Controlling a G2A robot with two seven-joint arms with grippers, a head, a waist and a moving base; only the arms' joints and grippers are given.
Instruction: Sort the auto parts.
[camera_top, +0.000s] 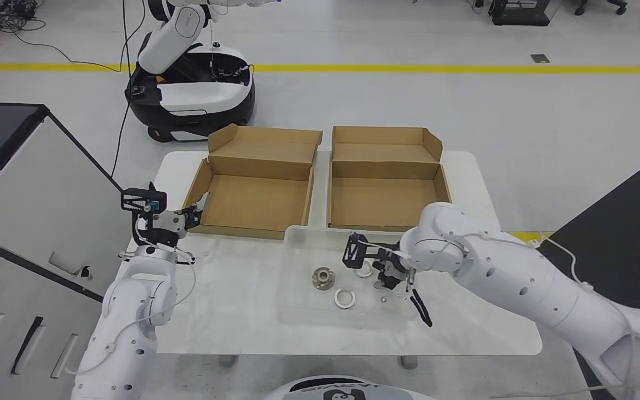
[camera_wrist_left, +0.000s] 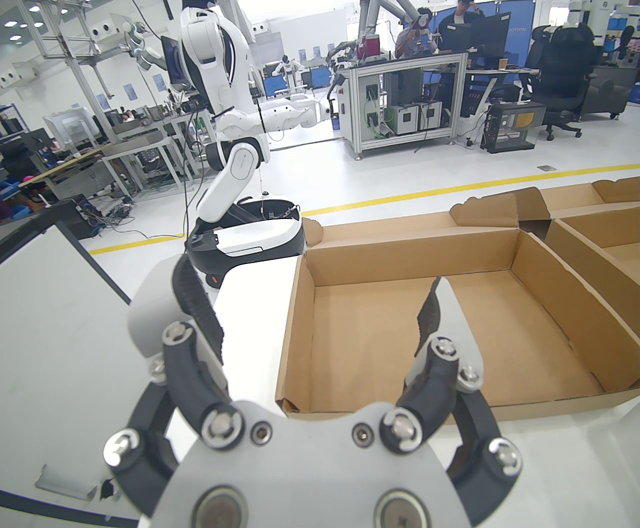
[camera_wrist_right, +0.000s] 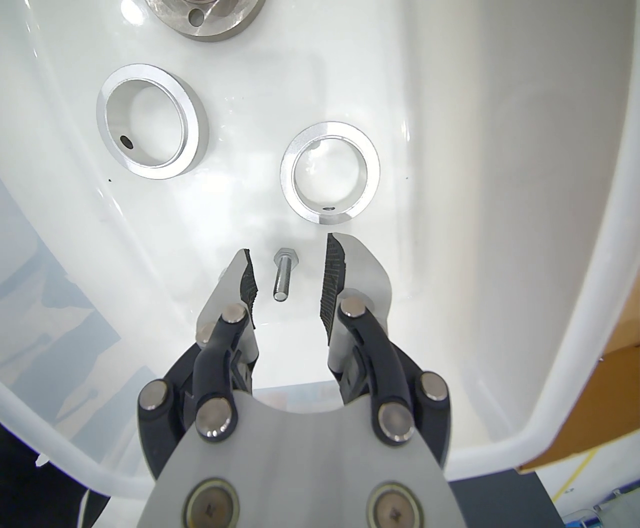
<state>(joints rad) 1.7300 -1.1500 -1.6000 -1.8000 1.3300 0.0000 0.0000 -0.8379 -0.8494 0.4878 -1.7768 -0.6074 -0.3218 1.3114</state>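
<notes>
A clear plastic tray (camera_top: 300, 233) at the table's front holds the parts. Inside it lie a flanged metal hub (camera_top: 322, 277), two aluminium rings (camera_wrist_right: 152, 122) (camera_wrist_right: 330, 172) and a small steel bolt (camera_wrist_right: 282, 277). My right gripper (camera_wrist_right: 290, 248) is down in the tray, open, with the bolt lying between its fingers and untouched by them. The nearer ring sits just beyond its fingertips. My left gripper (camera_wrist_left: 310, 275) is open and holds nothing; it hovers at the left end of the table beside the left cardboard box (camera_wrist_left: 450, 325).
Two open, empty cardboard boxes (camera_top: 255, 200) (camera_top: 385, 200) stand side by side behind the tray. Another white robot (camera_top: 190, 80) is parked on the floor past the table's far left corner. A light grey cabinet (camera_top: 30, 190) stands to the left.
</notes>
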